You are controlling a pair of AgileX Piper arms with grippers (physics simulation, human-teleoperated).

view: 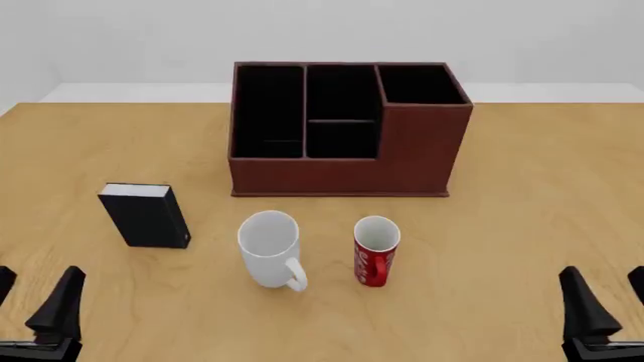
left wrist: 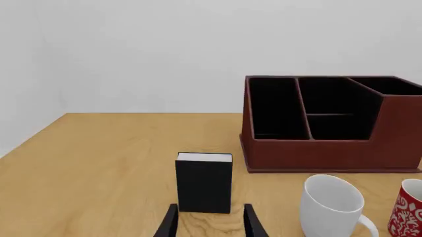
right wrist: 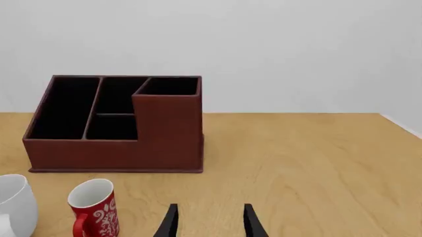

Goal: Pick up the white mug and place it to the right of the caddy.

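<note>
The white mug [view: 270, 248] stands upright near the table's middle front, its handle toward the near right; it also shows in the left wrist view [left wrist: 331, 206] and partly in the right wrist view [right wrist: 15, 204]. Behind it sits the dark red-brown caddy [view: 412, 147] [left wrist: 396, 138] [right wrist: 168, 133] with black compartments. My left gripper [view: 35, 302] [left wrist: 209, 222] is open at the near left corner, empty, well left of the mug. At the near right corner my right gripper [view: 604, 302] [right wrist: 208, 222] is open and empty too.
A red mug with white lettering [view: 375, 251] [left wrist: 407, 210] [right wrist: 94, 208] stands just right of the white mug. A small black book-like box [view: 147, 216] [left wrist: 203, 182] stands upright at the left, straight ahead of my left gripper. Bare wood [view: 544, 196] lies right of the caddy.
</note>
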